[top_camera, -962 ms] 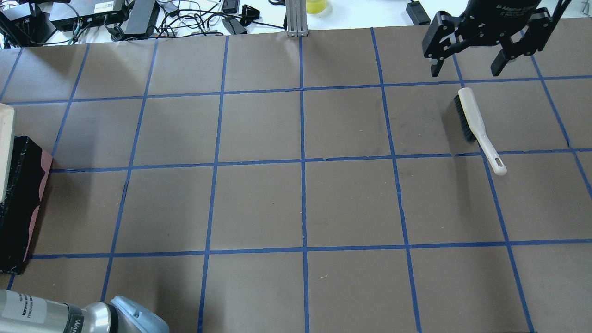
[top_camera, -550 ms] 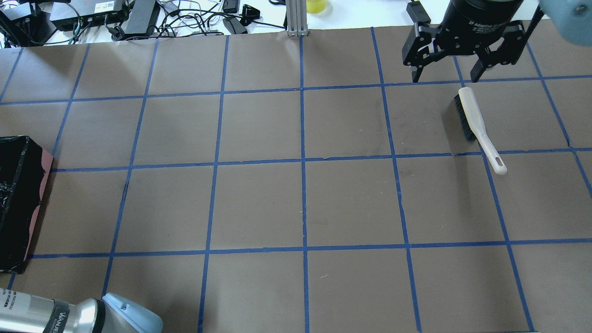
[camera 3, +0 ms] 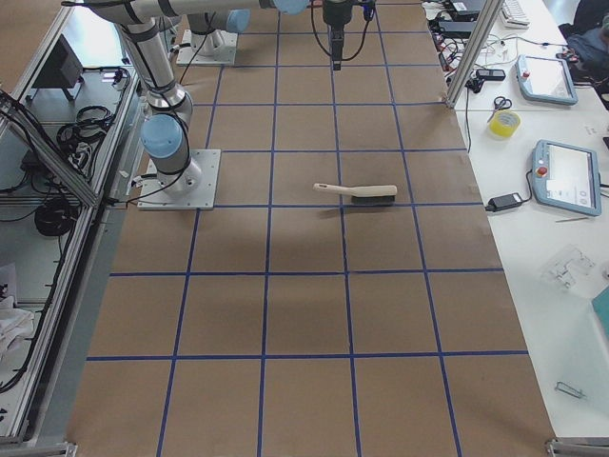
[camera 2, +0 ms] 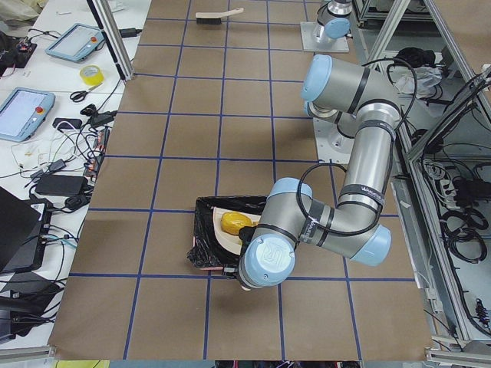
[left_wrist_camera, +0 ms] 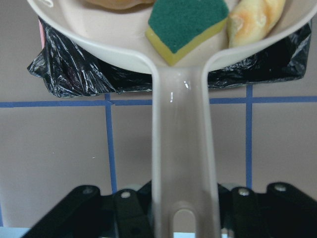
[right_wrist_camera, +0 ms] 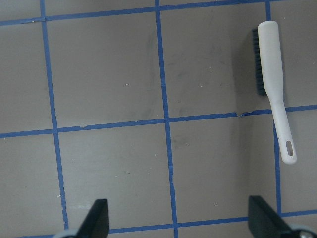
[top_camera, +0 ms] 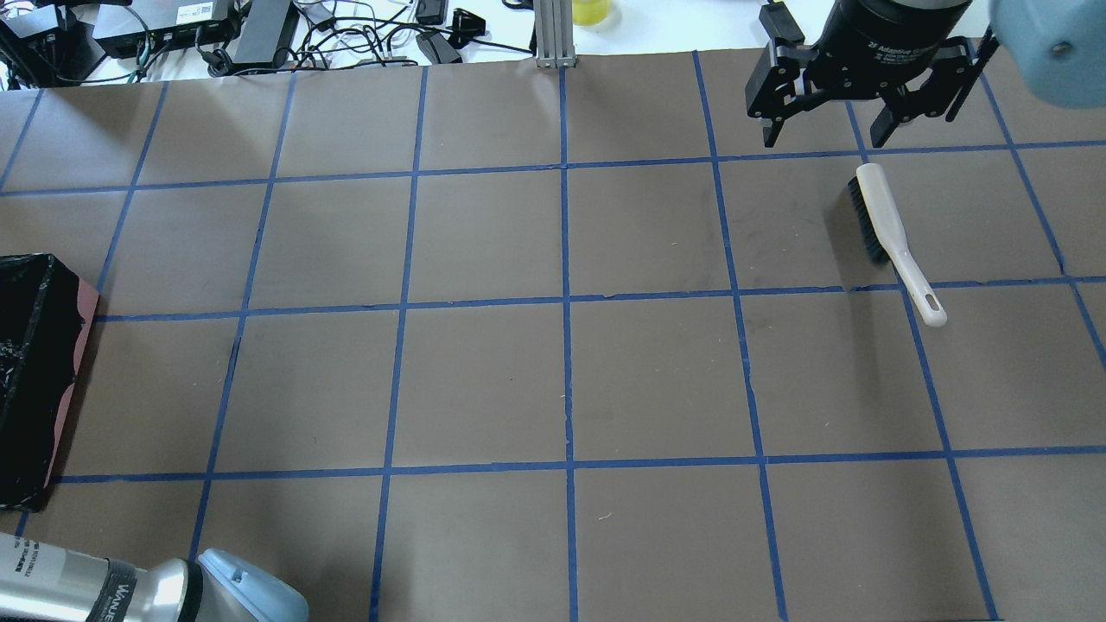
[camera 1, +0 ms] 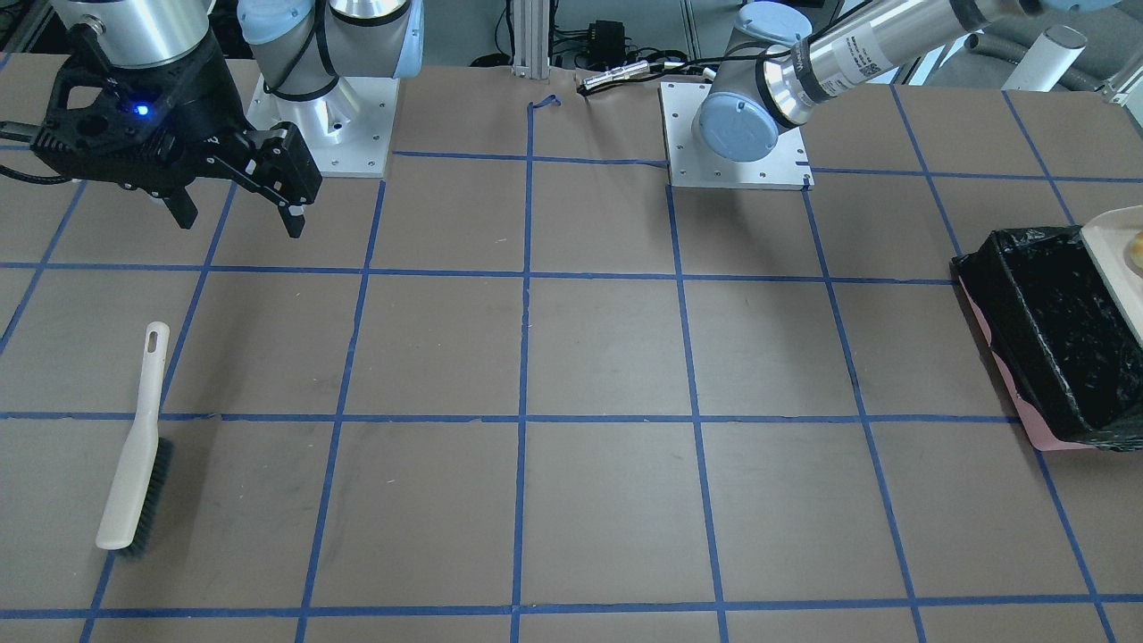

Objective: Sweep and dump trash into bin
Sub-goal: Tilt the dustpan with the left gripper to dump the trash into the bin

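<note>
**A Robotics Lab Bench**

It was a robotics lab. The desk (top_camera: 484,380) was papered brown and marked off in a blue tape grid (top_camera: 568,380). Two robot arms (camera 1: 839,45) were bolted to metal plates (camera 1: 688,174) on the desk. Aluminium frame posts (top_camera: 553,34) rose at the desk's edge. Beside the desk lay teach pendants (camera 3: 569,178), power bricks (top_camera: 263,30) and tangled cables (top_camera: 354,39).
</note>
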Action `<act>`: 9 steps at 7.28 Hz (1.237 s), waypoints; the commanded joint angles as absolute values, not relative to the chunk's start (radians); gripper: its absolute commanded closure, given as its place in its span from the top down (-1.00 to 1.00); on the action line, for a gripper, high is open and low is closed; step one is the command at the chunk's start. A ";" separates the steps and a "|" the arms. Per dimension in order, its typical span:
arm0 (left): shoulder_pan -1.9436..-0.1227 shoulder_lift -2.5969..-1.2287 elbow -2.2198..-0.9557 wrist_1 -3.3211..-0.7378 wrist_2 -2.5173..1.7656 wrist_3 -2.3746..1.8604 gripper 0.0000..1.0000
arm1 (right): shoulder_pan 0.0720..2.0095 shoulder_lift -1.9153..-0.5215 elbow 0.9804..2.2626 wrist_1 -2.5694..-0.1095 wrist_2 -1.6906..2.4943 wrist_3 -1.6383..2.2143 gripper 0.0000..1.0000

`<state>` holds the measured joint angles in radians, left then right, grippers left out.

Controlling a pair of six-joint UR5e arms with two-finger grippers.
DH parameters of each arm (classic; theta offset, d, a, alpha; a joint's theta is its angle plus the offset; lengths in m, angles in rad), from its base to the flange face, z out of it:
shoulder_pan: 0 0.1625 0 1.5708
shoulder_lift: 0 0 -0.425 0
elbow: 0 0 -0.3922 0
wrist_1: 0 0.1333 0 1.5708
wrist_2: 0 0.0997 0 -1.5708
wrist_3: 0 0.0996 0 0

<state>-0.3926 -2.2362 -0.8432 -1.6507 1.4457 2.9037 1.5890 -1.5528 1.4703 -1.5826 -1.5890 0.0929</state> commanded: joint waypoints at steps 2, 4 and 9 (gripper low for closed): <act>-0.425 -2.230 -0.859 -1.588 1.485 3.005 -1.00 | 1.588 -1.585 1.471 -1.577 -1.589 0.089 1.00; -0.458 -2.229 -0.867 -1.519 1.573 3.027 -1.00 | 1.588 -1.586 1.473 -1.577 -1.588 0.089 1.00; -0.561 -2.192 -0.909 -1.454 1.733 3.005 -1.00 | 1.588 -1.585 1.474 -1.577 -1.588 0.090 1.00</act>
